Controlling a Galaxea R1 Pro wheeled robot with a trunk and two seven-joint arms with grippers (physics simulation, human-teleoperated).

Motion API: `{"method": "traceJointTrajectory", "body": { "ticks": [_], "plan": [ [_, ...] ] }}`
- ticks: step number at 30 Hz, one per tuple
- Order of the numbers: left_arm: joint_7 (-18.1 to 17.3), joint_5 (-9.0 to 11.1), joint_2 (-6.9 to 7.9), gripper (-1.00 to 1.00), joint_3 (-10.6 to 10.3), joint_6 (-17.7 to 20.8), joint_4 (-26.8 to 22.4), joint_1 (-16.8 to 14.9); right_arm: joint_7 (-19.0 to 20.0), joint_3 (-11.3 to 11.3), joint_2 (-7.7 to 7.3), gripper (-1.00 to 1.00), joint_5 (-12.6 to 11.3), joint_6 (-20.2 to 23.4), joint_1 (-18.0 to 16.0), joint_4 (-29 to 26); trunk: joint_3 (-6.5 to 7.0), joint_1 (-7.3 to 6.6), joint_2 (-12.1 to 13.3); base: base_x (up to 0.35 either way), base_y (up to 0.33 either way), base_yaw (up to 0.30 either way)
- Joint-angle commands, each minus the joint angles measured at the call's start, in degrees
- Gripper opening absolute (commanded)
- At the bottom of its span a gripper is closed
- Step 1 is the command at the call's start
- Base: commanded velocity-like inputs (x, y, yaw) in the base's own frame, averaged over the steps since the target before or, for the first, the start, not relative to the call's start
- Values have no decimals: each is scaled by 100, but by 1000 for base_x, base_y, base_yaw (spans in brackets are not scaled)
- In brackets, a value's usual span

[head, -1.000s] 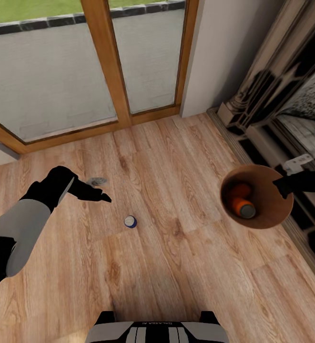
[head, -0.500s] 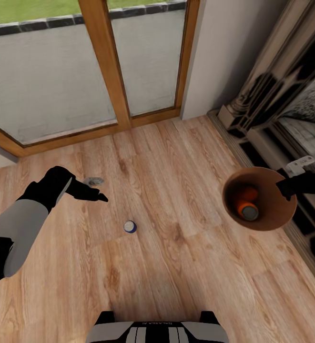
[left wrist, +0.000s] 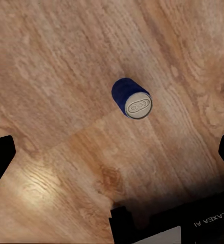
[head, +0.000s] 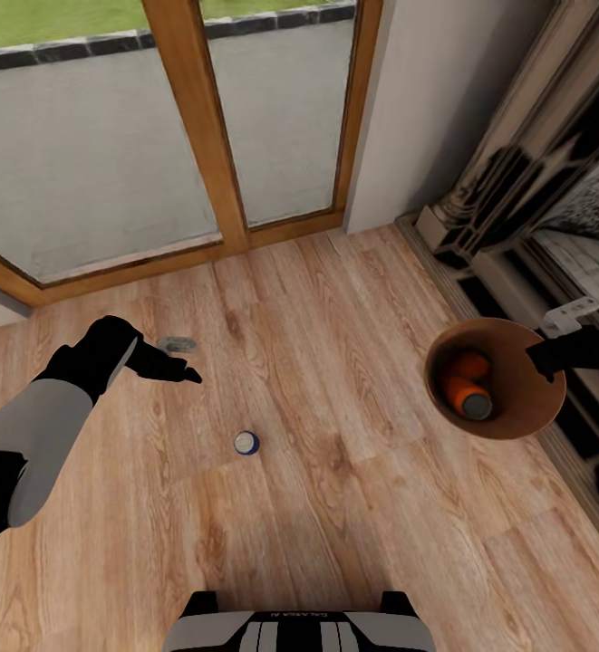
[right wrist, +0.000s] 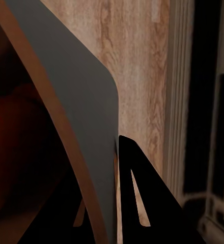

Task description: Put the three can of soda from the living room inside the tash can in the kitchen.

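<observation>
A dark blue can of soda (head: 246, 443) stands upright on the wood floor, its grey top showing. My left gripper (head: 179, 370) hovers open a little above and to the left of it. In the left wrist view the can (left wrist: 132, 99) lies ahead of the gripper (left wrist: 112, 152), whose fingertips (left wrist: 0, 158) are spread wide and hold nothing. At the right my right gripper (head: 542, 354) is shut on the rim of the tash can (head: 527, 409) and holds it up. Two orange cans (head: 466, 397) lie inside its copper-brown interior. Its grey wall (right wrist: 76, 117) shows beside one black finger (right wrist: 142, 195).
Wood-framed glass doors (head: 195, 136) close the far side. A dark, glossy fireplace surround (head: 526, 199) runs along the right. A small grey part of my left wrist shows just beyond the gripper. My base (head: 299, 625) shows at the bottom edge.
The whole view has shifted slightly, so the camera has moved. The blue can now sits lower in the picture, and the held bin a little further right. Neither gripper has changed state.
</observation>
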Motion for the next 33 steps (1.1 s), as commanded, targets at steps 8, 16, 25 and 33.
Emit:
{"method": "traceJointTrajectory", "body": {
  "ticks": [8, 16, 25, 33],
  "plan": [
    [171, 2, 0, 100, 6, 9, 17, -2, 31, -6, 3, -100, 16, 13, -1, 3, -143, 175, -321, 1, 0, 0],
    [688, 8, -2, 100, 13, -4, 0, 0, 31, 0, 5, -100, 22, 13, -1, 8, -287, 351, -642, 0, 0, 0],
    [784, 64, -41, 100, 32, -1, 19, 0, 38, -203, 5, -100, 3, 13, -1, 17, -463, 549, -1003, 0, 0, 0],
    [806, 69, -515, 100, 63, -15, 52, 0, 40, -406, 46, -100, 30, 13, -1, 12, -671, 724, -1324, 0, 0, 0]
  ]
}}
